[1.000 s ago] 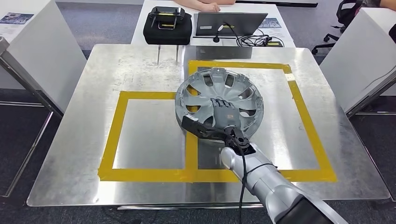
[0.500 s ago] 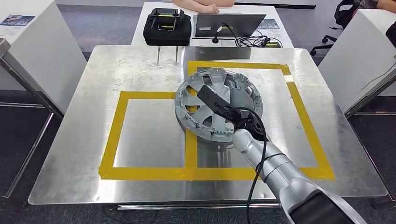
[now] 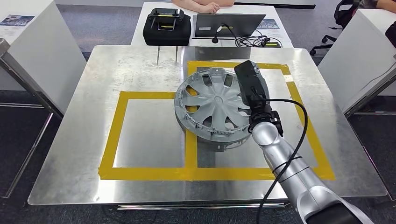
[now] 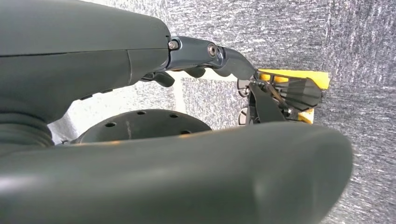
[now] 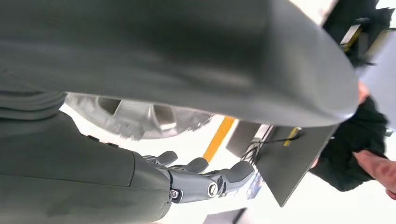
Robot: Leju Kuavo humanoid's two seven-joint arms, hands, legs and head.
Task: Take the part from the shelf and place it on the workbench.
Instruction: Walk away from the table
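Head view puts you over the steel workbench point(image 3: 140, 70), where the part, a grey wheel cover point(image 3: 212, 107), lies face down near the table's center. It straddles the strip of yellow tape point(image 3: 190, 154) that divides the two taped squares, with most of it inside the square at your 3 o'clock side.

Your right arm point(image 3: 285, 163) comes in from about 5 o'clock. The right hand point(image 3: 252, 88) stands just above the wheel cover's 3 o'clock rim, thumb side of the hand toward the camera. In the right wrist view its dark fingers point(image 5: 196, 177) stretch out apart with nothing between them; the hand point(image 5: 140, 154) is empty, and the wheel cover point(image 5: 140, 116) sits just beside it, with the yellow tape point(image 5: 217, 137) beyond.

Your left hand point(image 4: 140, 60) hangs over grey carpet point(image 4: 355, 42). Its fingers point(image 4: 219, 53) are loosely curved with nothing in them, the tips apart from the thick thumb point(image 4: 187, 177).

At 12 o'clock beyond the workbench, a white table point(image 3: 149, 18) carries a black case point(image 3: 167, 27), a laptop point(image 3: 226, 23) and a tangle of cables point(image 3: 254, 39). A person's forearm point(image 3: 203, 5) rests at that table's far edge. White panels point(image 3: 42, 51) flank the workbench at 9 and 3 o'clock.
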